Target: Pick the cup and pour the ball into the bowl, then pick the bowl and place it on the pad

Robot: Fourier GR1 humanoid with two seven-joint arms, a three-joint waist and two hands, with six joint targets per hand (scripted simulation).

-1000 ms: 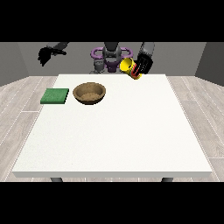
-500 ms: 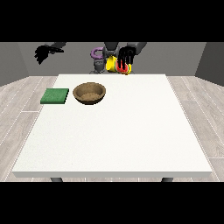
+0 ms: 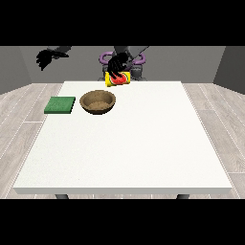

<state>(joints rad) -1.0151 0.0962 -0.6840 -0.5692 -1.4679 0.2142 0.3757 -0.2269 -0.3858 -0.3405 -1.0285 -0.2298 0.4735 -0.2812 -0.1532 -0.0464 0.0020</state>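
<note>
Yellow cup (image 3: 118,79) with a red patch lies tipped on its side in the hand (image 3: 116,65) near the view's middle, fingers curled round it, above the table's (image 3: 143,139) far edge. You see it just behind the brown bowl (image 3: 97,102); whether a ball is inside the cup, you can't tell. The green pad (image 3: 60,105) lies beside the bowl. The hand at the view's left (image 3: 46,58) hangs raised off the table, fingers drooping, holding nothing.

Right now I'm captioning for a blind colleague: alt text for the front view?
A black hand holds a tipped yellow cup behind a brown bowl on a white table. A green pad lies at the bowl's left; the other hand hangs raised.
</note>
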